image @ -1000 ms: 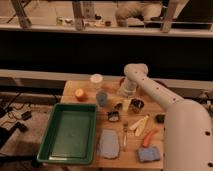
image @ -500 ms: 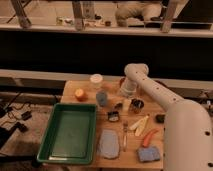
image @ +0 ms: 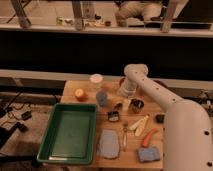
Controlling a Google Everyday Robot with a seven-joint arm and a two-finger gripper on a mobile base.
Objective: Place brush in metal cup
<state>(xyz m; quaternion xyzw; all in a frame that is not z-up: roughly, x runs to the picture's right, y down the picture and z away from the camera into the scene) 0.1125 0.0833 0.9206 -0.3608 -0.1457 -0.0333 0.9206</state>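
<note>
The metal cup (image: 136, 105), small with dark shiny sides, stands on the wooden table (image: 70, 89) right of centre. My gripper (image: 125, 102) hangs from the white arm (image: 150, 90), pointing down just left of the cup and close to it. A pale thing sits at its tip; I cannot tell what it is. A small dark object with a pale edge (image: 114, 116), possibly the brush, lies in front of the gripper. The pale blue cup (image: 102, 97) stands left of the gripper and the white cup (image: 96, 80) behind that.
A green tray (image: 70, 132) fills the table's left front. An orange (image: 80, 94) lies behind it. A blue-grey cloth (image: 108, 144), a utensil (image: 125, 136), a yellow piece (image: 138, 123), a carrot (image: 149, 136) and a blue sponge (image: 149, 154) lie in front.
</note>
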